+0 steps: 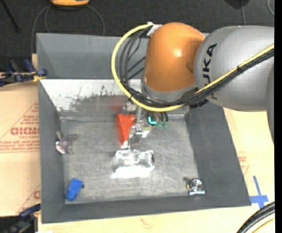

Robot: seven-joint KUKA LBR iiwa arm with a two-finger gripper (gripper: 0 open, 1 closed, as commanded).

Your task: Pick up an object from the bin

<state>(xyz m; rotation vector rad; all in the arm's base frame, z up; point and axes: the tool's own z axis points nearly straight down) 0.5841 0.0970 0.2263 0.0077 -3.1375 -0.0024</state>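
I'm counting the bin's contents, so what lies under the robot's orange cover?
Below it the gripper pokes out beside a red wedge, near a clear plastic piece. The bin floor directly beneath the cover is hidden.

- bin point(92, 171): grey metal, matt, floor looks scuffed and scratchy
- cover point(172, 57) on the wrist: orange, smooth, pretty glossy
- arm point(238, 67): grey shell, smooth, soft sheen
- red block point(124, 124): looks like matt plastic
- clear pack point(132, 161): see-through plastic, shiny, crinkly
- blue block point(74, 189): matt plastic, I'd say
- knob point(195, 186) in the corner: polished metal, mirror-shiny
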